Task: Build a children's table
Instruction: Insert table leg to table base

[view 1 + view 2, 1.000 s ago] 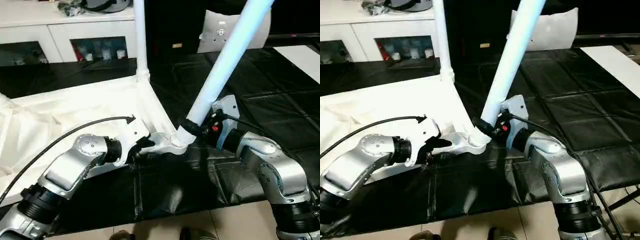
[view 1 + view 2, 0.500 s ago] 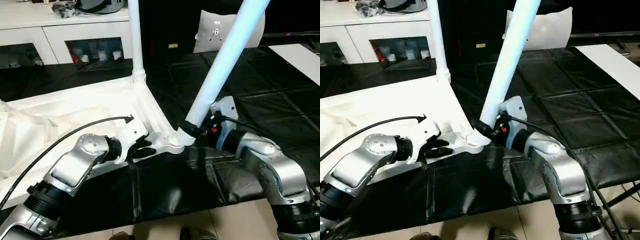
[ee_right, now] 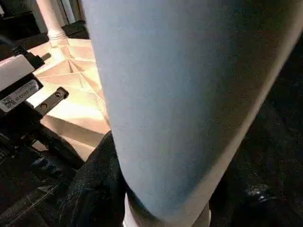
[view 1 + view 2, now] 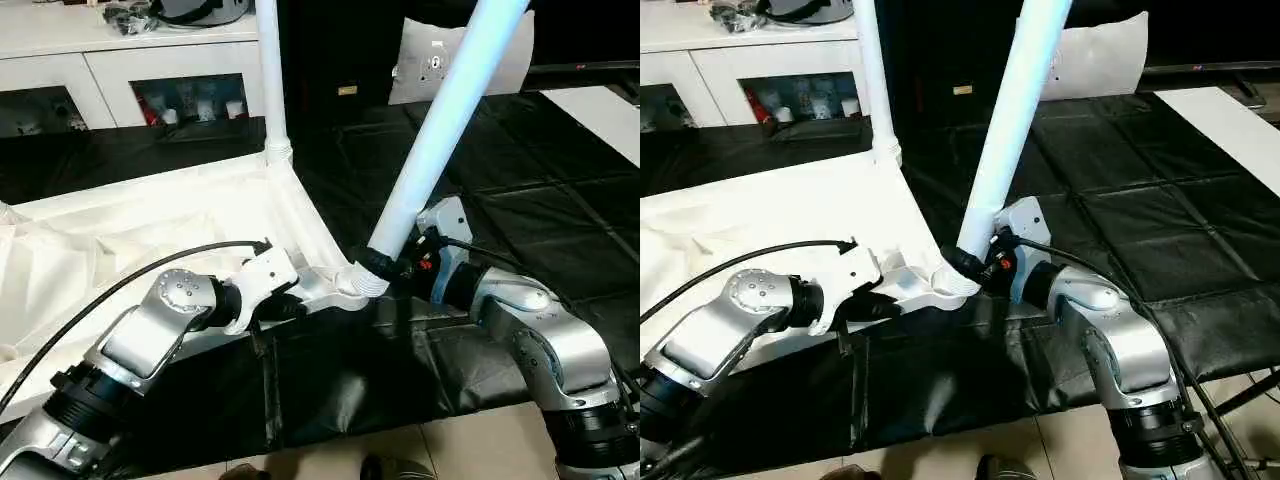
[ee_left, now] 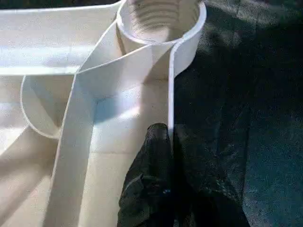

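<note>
The children's table top (image 4: 150, 225) lies upside down on a black mat, and one white leg (image 4: 270, 80) stands upright in its far corner socket. A second white leg (image 4: 440, 120) leans to the right. Its ribbed lower end sits at the near corner socket (image 4: 352, 285); I cannot tell how far in. My right gripper (image 4: 385, 262) is shut on this leg just above that end. My left gripper (image 4: 285, 305) is shut on the raised rim (image 5: 170, 94) a little way from the threaded socket (image 5: 158, 19), with its black fingers (image 5: 158, 146) against the rim wall.
The black mat (image 4: 520, 200) covers the work surface to the right and front. A white cabinet (image 4: 100, 60) stands behind, with a white cushion-like object (image 4: 425, 65) at the back right and a white board (image 4: 600, 110) at the far right. My left arm's cable (image 4: 120, 285) arcs over the table top.
My left gripper has closed its fingers onto the table's rim beside the near corner. The leaning leg and my right gripper have kept their hold and barely shifted.
</note>
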Controlling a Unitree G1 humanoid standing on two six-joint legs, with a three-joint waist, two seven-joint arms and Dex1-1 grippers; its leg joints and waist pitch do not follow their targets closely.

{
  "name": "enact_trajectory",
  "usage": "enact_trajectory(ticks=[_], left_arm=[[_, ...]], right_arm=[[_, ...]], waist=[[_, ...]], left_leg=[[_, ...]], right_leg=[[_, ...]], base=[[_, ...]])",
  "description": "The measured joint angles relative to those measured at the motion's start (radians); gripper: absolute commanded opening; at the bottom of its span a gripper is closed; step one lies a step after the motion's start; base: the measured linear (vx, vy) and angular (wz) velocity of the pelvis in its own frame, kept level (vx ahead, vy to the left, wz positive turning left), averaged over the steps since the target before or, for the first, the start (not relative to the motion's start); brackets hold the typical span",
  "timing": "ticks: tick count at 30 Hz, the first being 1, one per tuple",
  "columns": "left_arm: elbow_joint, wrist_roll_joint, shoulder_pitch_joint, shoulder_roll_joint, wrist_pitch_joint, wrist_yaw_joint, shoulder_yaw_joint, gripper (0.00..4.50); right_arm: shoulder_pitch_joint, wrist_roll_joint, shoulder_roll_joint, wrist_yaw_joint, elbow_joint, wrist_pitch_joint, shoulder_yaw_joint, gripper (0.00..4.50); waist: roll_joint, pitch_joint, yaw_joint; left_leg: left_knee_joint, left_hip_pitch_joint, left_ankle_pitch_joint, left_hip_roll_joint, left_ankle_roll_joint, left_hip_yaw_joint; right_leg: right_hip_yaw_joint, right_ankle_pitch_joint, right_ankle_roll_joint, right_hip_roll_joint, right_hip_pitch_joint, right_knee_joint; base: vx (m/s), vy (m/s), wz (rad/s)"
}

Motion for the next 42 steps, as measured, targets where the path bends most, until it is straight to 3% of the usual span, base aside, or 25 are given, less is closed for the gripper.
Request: enact_trajectory(ticks=[5, 10, 14, 30, 34, 42], left_arm=[[0.001, 0.003, 0.011, 0.002, -0.042, -0.012, 0.003, 0.00], [0.012, 0.015, 0.045, 0.020, -0.177, -0.053, 0.007, 0.00], [0.028, 0.022, 0.049, 0.027, -0.243, -0.081, 0.003, 0.00], [0.111, 0.005, 0.049, 0.005, -0.329, -0.129, 0.033, 0.00], [0.117, -0.003, 0.049, 0.005, -0.330, -0.147, 0.039, 0.00], [0.130, 0.012, 0.042, 0.007, -0.330, -0.158, 0.042, 0.00]], right_arm=[[-0.011, -0.001, -0.002, 0.022, 0.024, 0.000, 0.016, 1.90], [-0.062, -0.024, -0.007, 0.061, 0.085, -0.007, 0.055, 1.90], [-0.102, -0.043, -0.006, 0.102, 0.142, -0.042, 0.093, 1.90], [-0.137, -0.061, -0.034, 0.175, 0.196, -0.050, 0.124, 1.89], [-0.137, -0.058, -0.032, 0.185, 0.198, -0.051, 0.118, 1.89], [-0.104, 0.052, 0.039, 0.182, 0.294, -0.041, 0.000, 1.89]], waist=[[0.000, 0.000, 0.001], [-0.001, 0.000, 0.003], [-0.008, -0.001, 0.022], [-0.014, 0.001, 0.025], [-0.014, 0.001, 0.025], [-0.013, 0.001, 0.023]], left_leg=[[-0.001, -0.001, 0.000, 0.000, 0.000, 0.000], [-0.003, -0.003, -0.001, -0.001, 0.001, 0.002], [-0.007, -0.002, -0.002, -0.001, -0.001, 0.006], [-0.010, 0.006, -0.002, -0.001, -0.001, 0.008], [-0.011, 0.006, -0.002, -0.001, -0.002, 0.008], [-0.012, 0.009, -0.002, 0.000, -0.002, 0.008]], right_leg=[[0.000, 0.000, 0.000, 0.000, -0.001, 0.000], [0.003, 0.000, -0.001, 0.000, -0.004, 0.003], [0.005, 0.000, -0.001, -0.002, -0.008, 0.016], [0.007, 0.000, 0.000, -0.001, -0.006, 0.014], [0.007, 0.000, 0.000, -0.001, -0.006, 0.014], [0.006, 0.000, 0.000, -0.001, -0.005, 0.013]], base=[[0.000, 0.000, 0.00], [0.000, 0.000, 0.00], [0.000, 0.000, 0.00], [0.000, 0.000, 0.00], [0.000, 0.000, 0.00], [0.000, 0.000, 0.00]])
